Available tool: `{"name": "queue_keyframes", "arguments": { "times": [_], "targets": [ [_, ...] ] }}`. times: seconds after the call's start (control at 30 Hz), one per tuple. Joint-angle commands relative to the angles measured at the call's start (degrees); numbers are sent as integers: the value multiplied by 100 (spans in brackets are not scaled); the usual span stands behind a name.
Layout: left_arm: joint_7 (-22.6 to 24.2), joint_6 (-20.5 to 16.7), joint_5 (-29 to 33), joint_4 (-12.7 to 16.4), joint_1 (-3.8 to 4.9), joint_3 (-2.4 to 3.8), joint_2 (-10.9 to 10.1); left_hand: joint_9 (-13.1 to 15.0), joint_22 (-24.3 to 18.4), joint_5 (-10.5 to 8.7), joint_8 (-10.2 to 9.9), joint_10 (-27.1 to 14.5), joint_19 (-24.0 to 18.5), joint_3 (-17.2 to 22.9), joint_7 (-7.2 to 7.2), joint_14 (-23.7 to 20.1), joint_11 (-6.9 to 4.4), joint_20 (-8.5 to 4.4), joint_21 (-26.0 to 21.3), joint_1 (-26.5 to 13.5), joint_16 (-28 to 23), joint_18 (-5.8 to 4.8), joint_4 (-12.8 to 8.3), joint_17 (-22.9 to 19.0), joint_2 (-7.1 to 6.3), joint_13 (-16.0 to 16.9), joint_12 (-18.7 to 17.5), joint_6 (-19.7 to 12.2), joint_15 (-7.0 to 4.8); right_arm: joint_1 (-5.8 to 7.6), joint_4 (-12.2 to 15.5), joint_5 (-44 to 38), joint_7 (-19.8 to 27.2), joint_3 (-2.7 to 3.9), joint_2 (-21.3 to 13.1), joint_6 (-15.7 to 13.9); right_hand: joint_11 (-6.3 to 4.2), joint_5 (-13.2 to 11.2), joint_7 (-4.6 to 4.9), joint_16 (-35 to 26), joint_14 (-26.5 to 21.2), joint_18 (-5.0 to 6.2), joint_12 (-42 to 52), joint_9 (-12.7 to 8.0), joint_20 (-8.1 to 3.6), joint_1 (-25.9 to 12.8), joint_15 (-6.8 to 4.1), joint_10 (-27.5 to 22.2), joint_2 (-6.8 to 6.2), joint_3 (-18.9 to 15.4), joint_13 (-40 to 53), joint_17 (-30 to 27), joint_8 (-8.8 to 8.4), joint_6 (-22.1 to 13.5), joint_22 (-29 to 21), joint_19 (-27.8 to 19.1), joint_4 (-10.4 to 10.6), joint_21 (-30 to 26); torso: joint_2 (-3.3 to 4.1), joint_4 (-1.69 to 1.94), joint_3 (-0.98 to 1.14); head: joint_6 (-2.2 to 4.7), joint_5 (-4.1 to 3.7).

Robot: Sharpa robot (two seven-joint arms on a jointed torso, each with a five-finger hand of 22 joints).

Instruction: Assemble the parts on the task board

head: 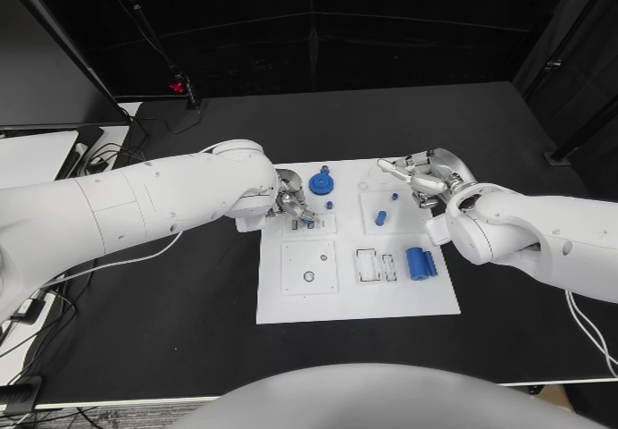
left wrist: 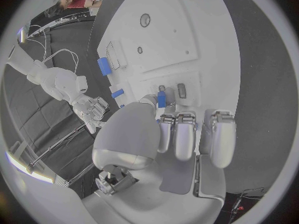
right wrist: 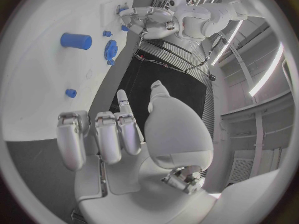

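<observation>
Task board (head: 290,299) carries 1 blue gear (head: 321,186) and several blue cylinders (head: 416,263).

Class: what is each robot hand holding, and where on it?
The left hand pinches a small blue part at its lower end; the right hand holds nothing.

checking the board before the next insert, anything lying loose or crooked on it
One small blue peg stands upright in its plate near the right hand. The large blue cylinder lies on its side, unseated. Nothing looks spilled or damaged.
</observation>
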Motion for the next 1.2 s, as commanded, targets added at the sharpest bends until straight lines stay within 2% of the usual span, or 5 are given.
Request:
{"name": "queue_keyframes", "arguments": {
  "times": [0.03,0.47,0.87,1.2],
  "targets": [
    [-257,259,-86,-19,-49,-44,-17,5,1507,-36,-2,629,598,253,-5,603,-23,-17,18,189,5,-37,-203,1509,205,1495,-15,25,-28,7,11,7,18,2,6,33,24,27,-10,14,585,-41,14,6,15,-35,7,607,-8,-32,1508,1508,10,-32,1509,594,3,15,0,3,0,-7,13],
    [-189,278,-83,50,-50,-45,-69,5,1507,-36,-3,629,598,256,-4,603,-22,-17,18,182,5,-37,-203,1509,209,1495,-15,26,-27,7,0,7,7,2,5,28,24,27,-10,14,585,-41,14,6,15,-35,7,607,-8,-32,1508,1508,10,-32,1509,594,3,15,7,4,-8,0,-5],
    [-114,312,-80,21,-56,-45,-45,5,1507,-33,-7,629,598,267,-1,603,-19,-16,18,165,5,-37,-202,1509,226,1495,-15,28,-26,7,0,7,-11,2,9,36,24,27,-10,14,585,-41,14,6,15,-35,7,607,-8,-32,1508,1508,10,-32,1509,594,3,15,4,5,3,-3,15],
    [-105,322,-77,-2,-60,-45,-28,4,1507,-30,-11,629,598,272,2,603,-16,-16,18,151,5,-37,-200,1509,235,1495,-15,27,-26,7,-4,28,-15,2,11,34,24,27,-10,14,585,-41,14,6,15,-35,7,607,-8,-32,1508,1508,10,-32,1509,594,3,15,4,-1,-5,-4,2]
  ]
}}
